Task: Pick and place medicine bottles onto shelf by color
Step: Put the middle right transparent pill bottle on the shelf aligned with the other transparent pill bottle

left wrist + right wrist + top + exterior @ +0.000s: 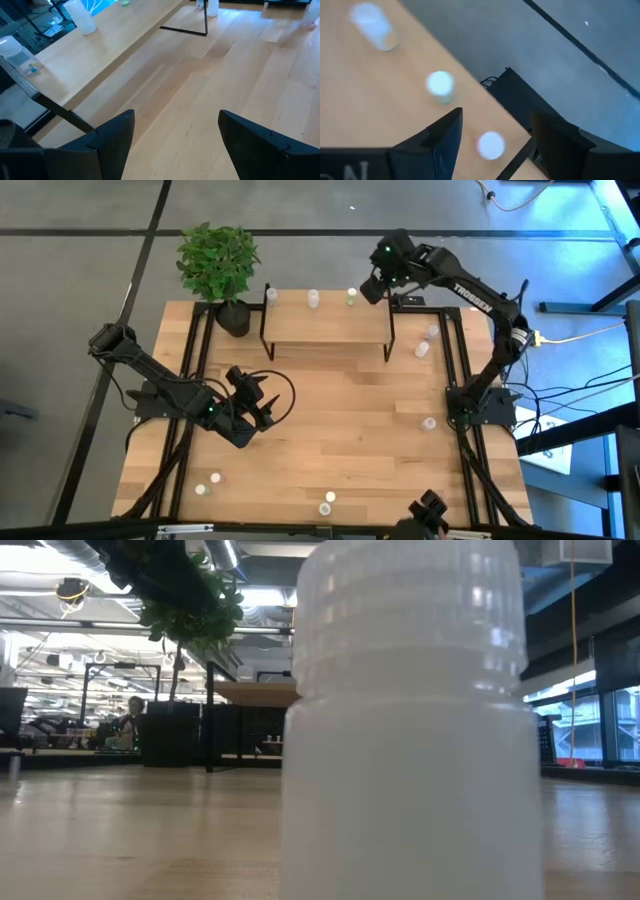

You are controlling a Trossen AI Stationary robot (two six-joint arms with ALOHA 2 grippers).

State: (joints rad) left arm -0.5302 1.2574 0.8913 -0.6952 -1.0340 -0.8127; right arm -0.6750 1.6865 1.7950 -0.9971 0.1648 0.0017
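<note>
While upright, four medicine bottles (313, 298) line the shelf's (325, 325) rear edge.

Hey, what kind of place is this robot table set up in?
Probably an open-plan office or lab. The low view shows exposed ceiling ducts, rows of desks with a seated person, and big windows. The high view shows grey floor around the wooden table.

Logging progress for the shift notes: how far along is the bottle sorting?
Four bottles stand on the shelf. Nothing is in hand: the right gripper hovers open by the green-capped bottle there, and the left gripper waits open mid-table. Bottles remain on the table, right side and front edge.
</note>
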